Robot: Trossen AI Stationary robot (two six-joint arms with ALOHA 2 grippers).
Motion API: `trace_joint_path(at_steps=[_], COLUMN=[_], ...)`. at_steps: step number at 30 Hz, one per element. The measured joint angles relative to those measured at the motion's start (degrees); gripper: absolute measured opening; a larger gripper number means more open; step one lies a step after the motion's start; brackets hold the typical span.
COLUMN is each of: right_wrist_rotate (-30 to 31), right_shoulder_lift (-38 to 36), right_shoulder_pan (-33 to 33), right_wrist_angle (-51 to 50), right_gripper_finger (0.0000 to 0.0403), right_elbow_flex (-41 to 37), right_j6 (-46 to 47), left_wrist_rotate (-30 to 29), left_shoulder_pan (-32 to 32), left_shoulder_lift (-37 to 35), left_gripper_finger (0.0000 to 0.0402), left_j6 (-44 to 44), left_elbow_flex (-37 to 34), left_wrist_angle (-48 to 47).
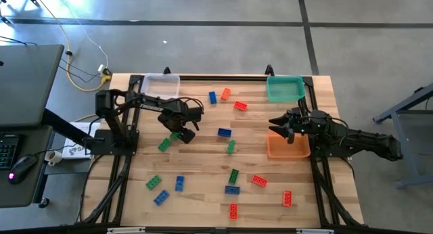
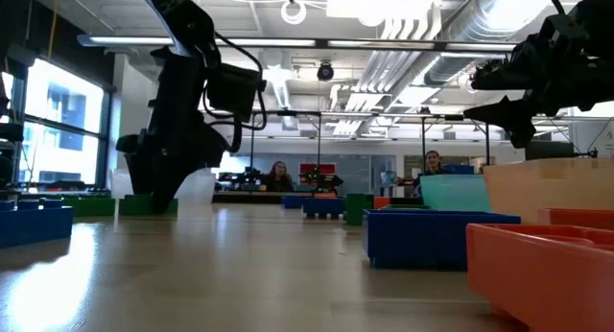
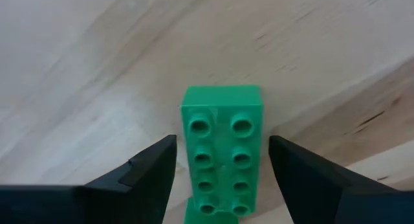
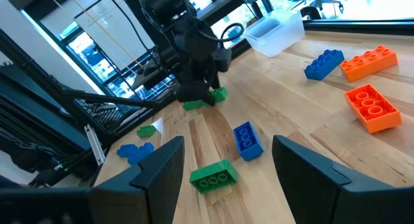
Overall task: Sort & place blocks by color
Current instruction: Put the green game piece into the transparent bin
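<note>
Eight studs — green block (image 3: 221, 153) between claw (image 3: 221, 175) fingers

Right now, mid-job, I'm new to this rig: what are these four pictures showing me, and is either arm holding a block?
Two dark robot arms work at a wooden table. The top-down picture shows everything: small studded plastic bricks in red, green and blue lie scattered, with a clear tray, a teal tray and an orange tray at the edges. The table-level picture looks across into the room. The other two come from cameras on each wrist. The left gripper is open, its fingers either side of a green eight-stud brick lying on the wood, not yet gripped. The right gripper hangs open and empty beside the orange tray.
</note>
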Motion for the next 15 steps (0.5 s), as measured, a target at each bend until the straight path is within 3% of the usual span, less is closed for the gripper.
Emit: trace_joint_path(at_steps=[9,15], right_wrist_rotate=[0.00,0.00], right_shoulder_lift=[0.00,-0.02], right_shoulder_pan=[-0.01,0.01], right_wrist_angle=[0.01,0.00], right_gripper_finger=[0.0223,0.0223], right_elbow_flex=[0.00,0.02], right_j6=[0.00,0.00], left_wrist_rotate=[2.59,2.92], left_shoulder_pan=[0.09,0.48], left_shoulder_lift=[0.84,0.45], left_gripper_finger=[0.0118,0.0110], left_j6=[5.27,9.08], left_elbow_flex=[0.13,0.11], left_wrist_angle=[1.12,1.33])
